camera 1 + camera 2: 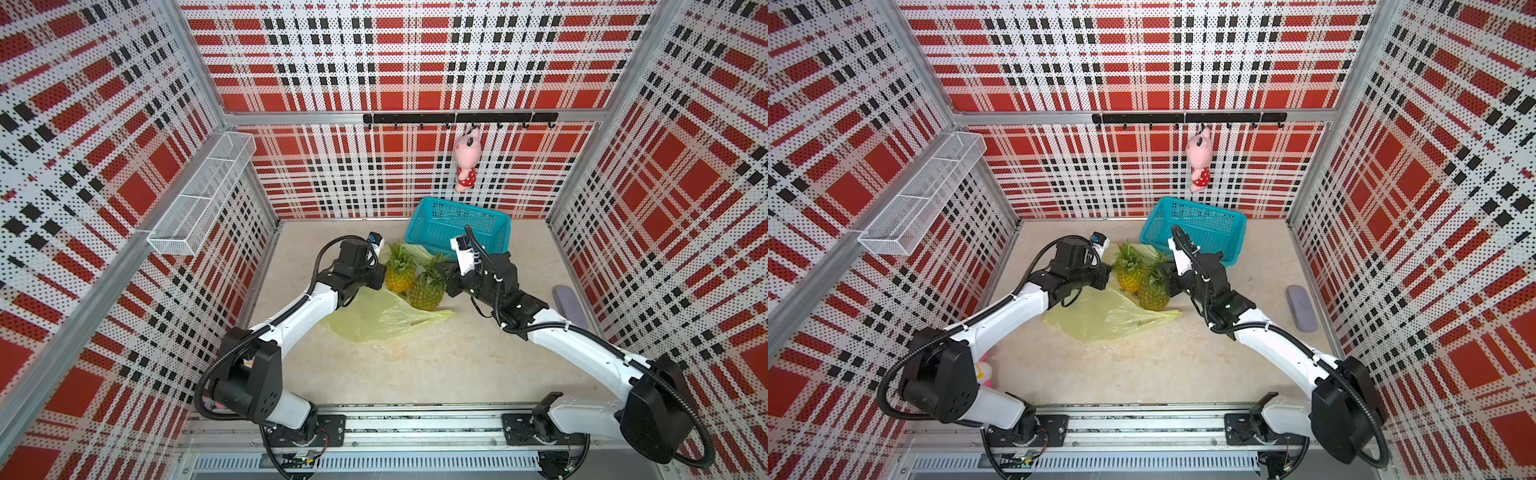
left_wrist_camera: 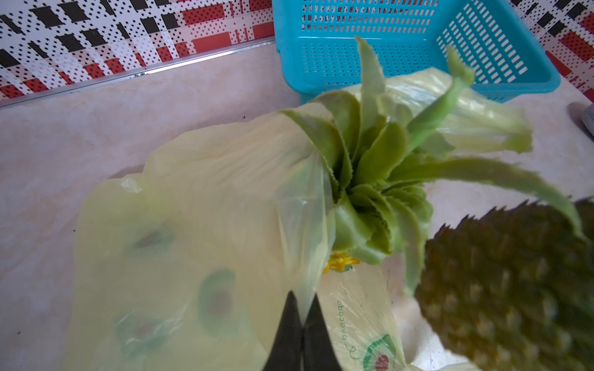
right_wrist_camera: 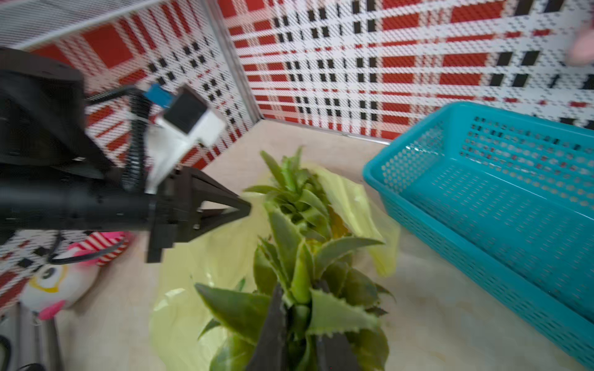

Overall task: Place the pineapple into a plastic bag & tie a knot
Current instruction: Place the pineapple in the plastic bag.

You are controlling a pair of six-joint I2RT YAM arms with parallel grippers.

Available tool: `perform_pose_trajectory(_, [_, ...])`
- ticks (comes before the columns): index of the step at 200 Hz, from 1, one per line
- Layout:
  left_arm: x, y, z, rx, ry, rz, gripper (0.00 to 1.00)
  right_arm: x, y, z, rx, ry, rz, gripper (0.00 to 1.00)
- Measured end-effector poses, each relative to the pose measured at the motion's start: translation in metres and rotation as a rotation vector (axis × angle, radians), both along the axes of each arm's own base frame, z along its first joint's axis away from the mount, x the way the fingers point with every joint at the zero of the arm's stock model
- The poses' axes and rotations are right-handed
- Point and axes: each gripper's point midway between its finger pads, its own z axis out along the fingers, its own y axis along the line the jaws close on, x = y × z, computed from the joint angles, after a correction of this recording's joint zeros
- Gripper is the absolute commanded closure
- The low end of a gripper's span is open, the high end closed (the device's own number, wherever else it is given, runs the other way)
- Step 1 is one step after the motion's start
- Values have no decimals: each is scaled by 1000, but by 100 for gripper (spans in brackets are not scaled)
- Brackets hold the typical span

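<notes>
Yellow-green plastic bag point(image 1: 374, 320) lies mid-frame, pinched by the closed left gripper point(image 2: 302, 300); the right gripper point(image 3: 299, 318) clamps the leaves of one pineapple point(image 1: 426, 293), a second pineapple point(image 1: 399, 278) close beside it, teal basket point(image 1: 415, 226) behind.

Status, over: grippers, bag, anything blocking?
Left gripper shut on plastic bag. Right gripper shut on near pineapple crown. Bag untied. Far pineapple against the bag.

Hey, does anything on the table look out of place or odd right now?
Yes. The plastic bag lies crumpled on the table, and two fruits stand at it: the far pineapple and the near pineapple, neither clearly inside. A plush toy sits wedged beside the left arm's base, mostly hidden.
</notes>
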Motion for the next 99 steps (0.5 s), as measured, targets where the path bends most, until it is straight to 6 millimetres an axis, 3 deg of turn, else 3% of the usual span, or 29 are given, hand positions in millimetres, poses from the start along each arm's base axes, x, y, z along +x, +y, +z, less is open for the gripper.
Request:
perform_pose_trajectory(26, [1,0,1,-3,-5,1,100,-8,15,21,116,-66,72,100])
perform_pose_trajectory(46, [3,2,3,-11,-9,10,100,-3,26,21,156,-87,105,100])
perform_pose_trajectory(99, [16,17,11,-74,-23,55,100,6,67,-42,70,-44,169,100])
